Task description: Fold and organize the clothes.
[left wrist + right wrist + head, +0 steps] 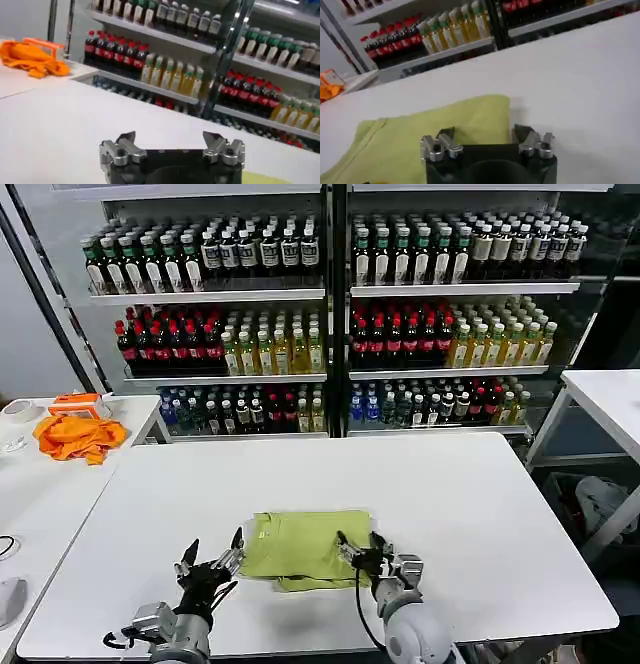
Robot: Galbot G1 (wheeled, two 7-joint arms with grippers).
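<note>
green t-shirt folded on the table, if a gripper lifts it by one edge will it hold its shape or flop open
The T-shirt would probably flop: it is soft cloth, and a lower layer already pokes out at its near edge. It looks light, so a push may slide or bunch it on the smooth white table. Both grippers, left and right, are open beside it.
</note>
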